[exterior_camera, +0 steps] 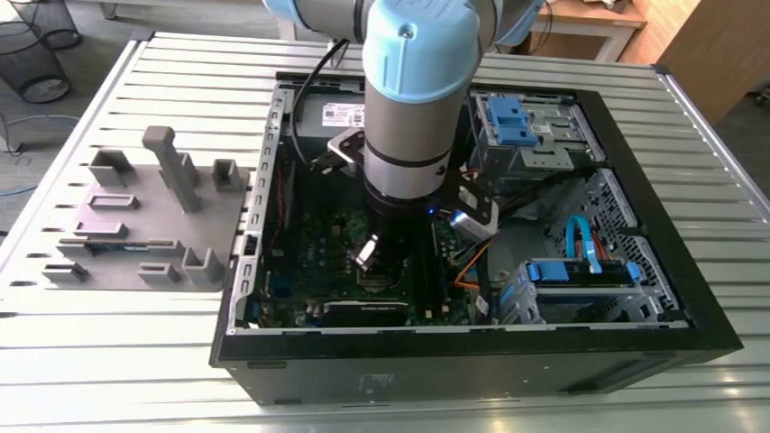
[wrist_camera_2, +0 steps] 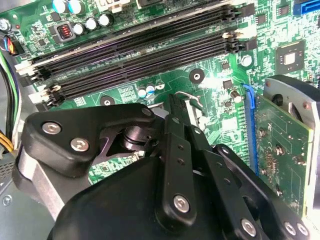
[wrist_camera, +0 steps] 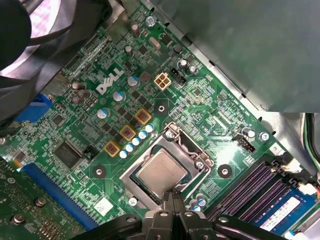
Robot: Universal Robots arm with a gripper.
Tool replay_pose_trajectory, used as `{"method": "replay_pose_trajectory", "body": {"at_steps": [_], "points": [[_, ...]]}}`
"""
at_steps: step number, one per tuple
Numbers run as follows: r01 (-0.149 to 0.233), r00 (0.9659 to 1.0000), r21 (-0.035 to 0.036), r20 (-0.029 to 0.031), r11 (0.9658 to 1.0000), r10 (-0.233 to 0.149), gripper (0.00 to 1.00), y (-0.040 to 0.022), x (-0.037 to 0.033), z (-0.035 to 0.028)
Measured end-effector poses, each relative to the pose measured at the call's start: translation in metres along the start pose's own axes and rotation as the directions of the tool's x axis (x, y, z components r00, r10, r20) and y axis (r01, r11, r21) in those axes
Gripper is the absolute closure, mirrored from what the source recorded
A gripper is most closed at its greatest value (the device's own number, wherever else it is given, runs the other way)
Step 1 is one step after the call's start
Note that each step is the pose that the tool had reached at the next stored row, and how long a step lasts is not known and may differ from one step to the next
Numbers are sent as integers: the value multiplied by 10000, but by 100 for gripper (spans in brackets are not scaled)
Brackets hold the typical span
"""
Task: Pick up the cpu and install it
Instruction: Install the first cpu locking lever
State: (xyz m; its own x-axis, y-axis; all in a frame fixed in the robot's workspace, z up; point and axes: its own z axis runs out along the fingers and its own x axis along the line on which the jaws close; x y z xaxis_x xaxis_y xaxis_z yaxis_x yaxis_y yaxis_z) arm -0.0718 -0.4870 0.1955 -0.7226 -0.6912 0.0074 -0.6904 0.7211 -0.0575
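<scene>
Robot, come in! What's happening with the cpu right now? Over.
Gripper down low, jaws shut, at the edge of the cpu. Cpu lying flat, not held. Socket frame around it.

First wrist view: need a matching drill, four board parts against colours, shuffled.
Things:
1. cpu
2. long expansion slot
3. four-pin power connector
4. motherboard

Colours:
A. blue
B. green
C. dull silver
D. cream white

Pairs: 1-C, 2-A, 3-D, 4-B.
</scene>
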Motion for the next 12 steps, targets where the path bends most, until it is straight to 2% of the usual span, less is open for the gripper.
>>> {"method": "replay_pose_trajectory", "body": {"at_steps": [3, 7, 12], "points": [[-14, 10000, 1, -2, 10000, 14, 89, -12, 4, 6], [-14, 10000, -38, 37, 10000, 14, 89, -21, 12, 16], [-16, 10000, -49, 46, 10000, 16, 89, -34, 25, 24]]}}
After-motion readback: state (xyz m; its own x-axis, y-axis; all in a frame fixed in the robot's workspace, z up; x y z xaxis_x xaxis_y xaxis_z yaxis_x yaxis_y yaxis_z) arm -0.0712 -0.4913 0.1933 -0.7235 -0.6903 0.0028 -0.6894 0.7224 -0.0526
